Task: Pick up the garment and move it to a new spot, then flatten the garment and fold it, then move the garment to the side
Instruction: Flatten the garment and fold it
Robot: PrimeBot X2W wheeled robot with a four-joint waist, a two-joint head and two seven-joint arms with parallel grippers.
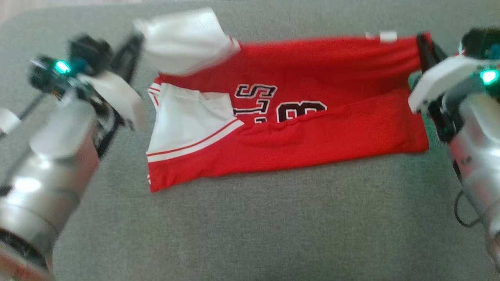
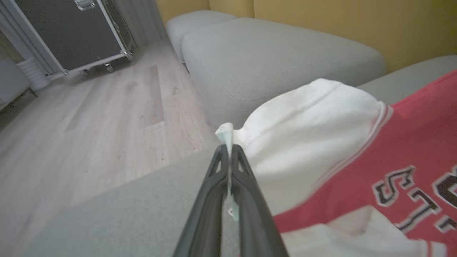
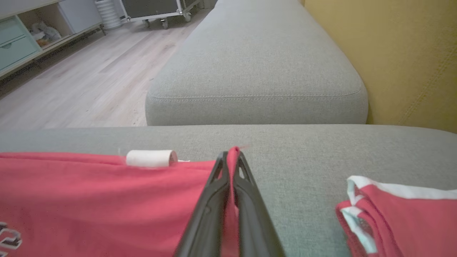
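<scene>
Red shirt, part-folded on the sofa.

The shirt (image 1: 297,128) is spread on the grey sofa (image 1: 250,226), with its near edge laid over the letters. Its white sleeve is pinched in the tight jaws of the left gripper (image 2: 226,148), and its far red edge in those of the right gripper (image 3: 230,155). Folding seems to be in hand. Next, both held ends likely need to be brought over together and laid flat.

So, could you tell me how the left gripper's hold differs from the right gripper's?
The left gripper pinches the white sleeve; the right gripper pinches a red edge. The left's cloth bunches up; the right's runs in long folds. Both are shut on the same jersey, at opposite ends.
</scene>
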